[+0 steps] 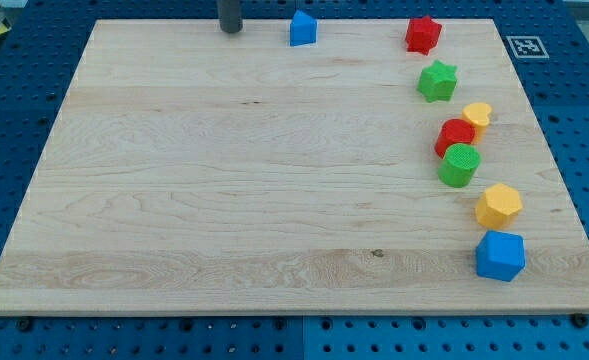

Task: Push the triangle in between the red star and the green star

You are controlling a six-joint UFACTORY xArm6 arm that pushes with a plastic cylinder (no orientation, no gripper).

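1 view only. Looks down from above at slant toward wooden board (224, 190), whole board in frame, far edge at view's top, blue perforated table (14, 120) around.

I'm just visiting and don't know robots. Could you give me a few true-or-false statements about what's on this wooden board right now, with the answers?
1. My tip is at the view's top, left of the blue triangle. True.
2. The triangle already sits between the red star and the green star. False: it is well to the left of both.
3. The red star is nearer the view's top than the green star. True.
4. My tip touches the triangle. False: bare board shows between them.
5. The blue cube is the block nearest the view's bottom. True.
6. The green cylinder is on the view's left. False: it is on the right.
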